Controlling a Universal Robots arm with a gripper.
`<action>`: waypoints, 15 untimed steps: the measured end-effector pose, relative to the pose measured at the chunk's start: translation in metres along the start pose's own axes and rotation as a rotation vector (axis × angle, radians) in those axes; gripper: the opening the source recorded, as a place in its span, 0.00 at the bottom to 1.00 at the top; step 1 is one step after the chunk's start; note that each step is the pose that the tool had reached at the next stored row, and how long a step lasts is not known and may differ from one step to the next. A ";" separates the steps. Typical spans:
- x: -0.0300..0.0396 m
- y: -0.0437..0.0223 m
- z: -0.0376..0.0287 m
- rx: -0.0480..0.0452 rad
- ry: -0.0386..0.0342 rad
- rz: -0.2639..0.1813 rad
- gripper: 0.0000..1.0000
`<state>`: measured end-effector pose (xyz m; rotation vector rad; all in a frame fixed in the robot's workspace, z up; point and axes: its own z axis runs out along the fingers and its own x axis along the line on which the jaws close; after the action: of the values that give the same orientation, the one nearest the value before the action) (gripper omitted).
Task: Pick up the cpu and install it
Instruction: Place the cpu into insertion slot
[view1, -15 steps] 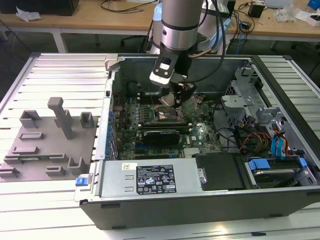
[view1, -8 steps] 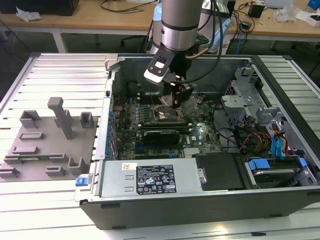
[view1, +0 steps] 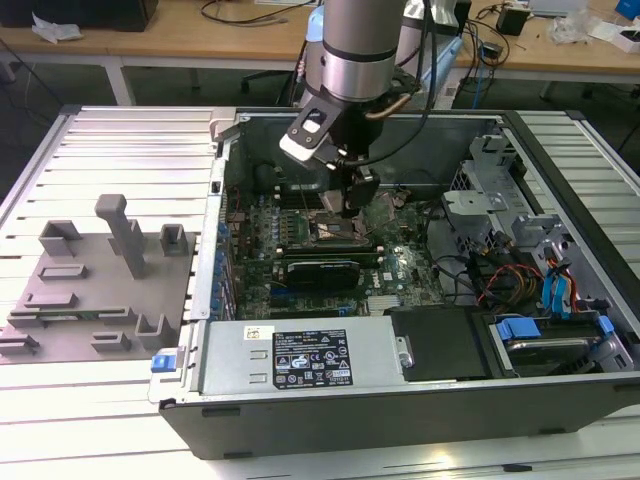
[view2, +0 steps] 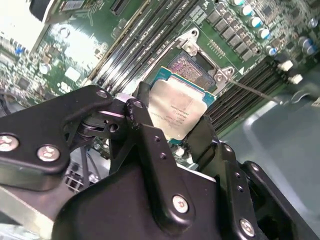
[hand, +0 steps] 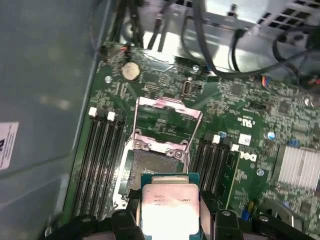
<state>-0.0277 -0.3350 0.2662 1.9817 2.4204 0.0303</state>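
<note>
Arm reaches down into the open computer case (view1: 420, 410), which lies on its side on the slatted bench (view1: 120, 140). In the exterior view the gripper (view1: 357, 192) hangs low over the motherboard (view1: 400, 262), directly above the processor socket (view1: 338, 232).

Gripper state: pinching the cpu. In the second wrist view the two black fingers (view2: 145, 125) press against opposite edges of the cpu (view2: 177, 109), metal lid facing the camera, green rim showing along the far edges. The chip sits squarely between the fingertips, with only the far edge of its lid projecting beyond them.

Position of the cpu: in the first wrist view the cpu (hand: 170, 207) lies over the near part of the socket (hand: 150, 165); the far part of the socket's contact field is uncovered. The hinged metal retention frame (hand: 167, 122) stands swung open beyond the socket. The chip is held above the socket, not touching it.

Surroundings: memory slots (hand: 100, 160) run along both sides of the socket. A black expansion card (view1: 320, 270) sits just beside the socket, toward the power supply (view1: 300, 358). The grey fixture plate (view1: 90, 290) with its blocks lies on the bench at the exterior view's left, well apart from the gripper.
</note>
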 end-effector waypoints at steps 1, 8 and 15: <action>0.0000 0.0000 0.0001 0.0000 -0.0006 0.023 0.55; 0.0000 0.0000 0.0011 -0.0003 -0.0038 0.161 0.55; 0.0003 -0.0016 0.0042 -0.0103 -0.0049 0.164 0.55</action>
<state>-0.0292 -0.3350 0.2619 2.1668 2.2440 0.0394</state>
